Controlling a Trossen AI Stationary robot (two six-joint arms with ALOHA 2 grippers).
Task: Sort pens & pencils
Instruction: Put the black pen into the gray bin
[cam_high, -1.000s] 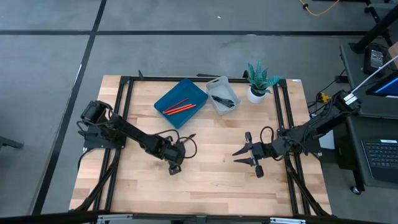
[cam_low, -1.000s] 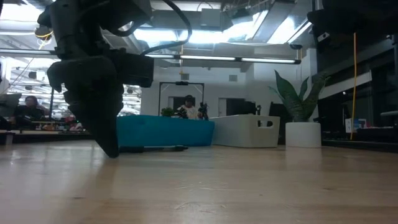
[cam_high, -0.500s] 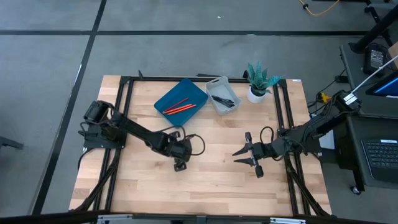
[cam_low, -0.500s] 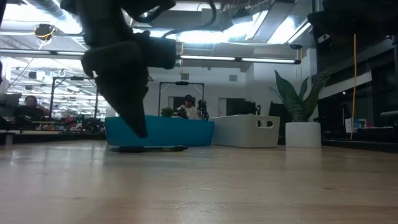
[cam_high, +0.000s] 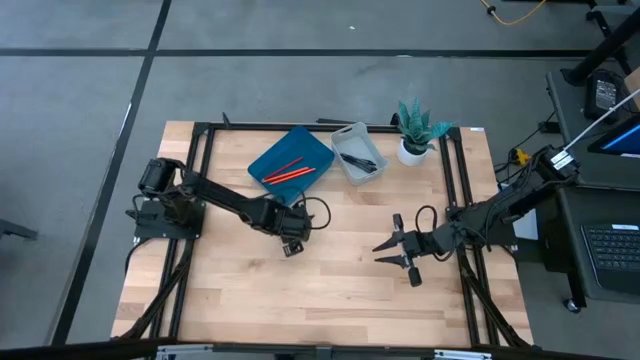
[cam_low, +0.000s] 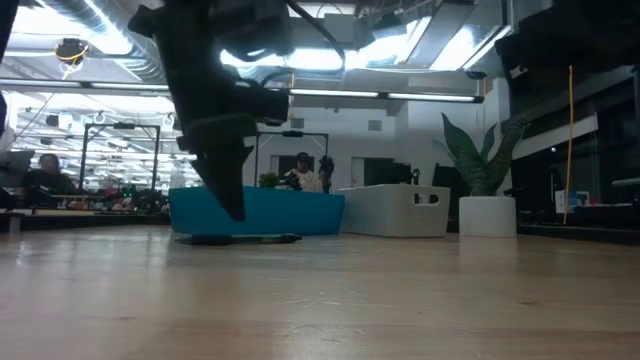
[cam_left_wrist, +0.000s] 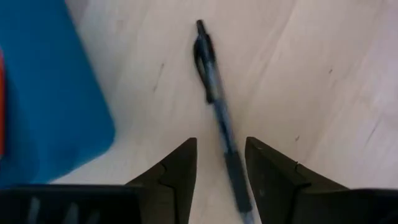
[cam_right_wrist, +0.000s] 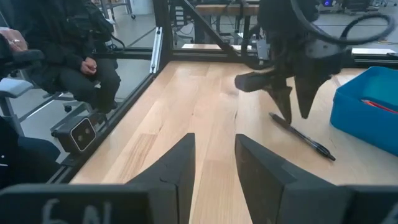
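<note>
One desk (cam_high: 330, 290) fills the middle of the high view, with pencils (cam_high: 288, 171) in the blue tray (cam_high: 262, 158) and pens (cam_high: 358, 160) in the grey bin (cam_high: 349, 130). Wrist views reveal a loose pen (cam_left_wrist: 215, 96) between the left gripper (cam_left_wrist: 221, 163)'s parted fingers. Right gripper (cam_high: 385, 247) idles apart, fingers spread.

My bench (cam_high: 330, 290) is pale wooden planks. On it sit a blue tray (cam_high: 290, 163), a white bin (cam_high: 358, 153) just beside it and a potted plant (cam_high: 416, 134). One black pen (cam_left_wrist: 217, 112) lies loose near the tray.
</note>
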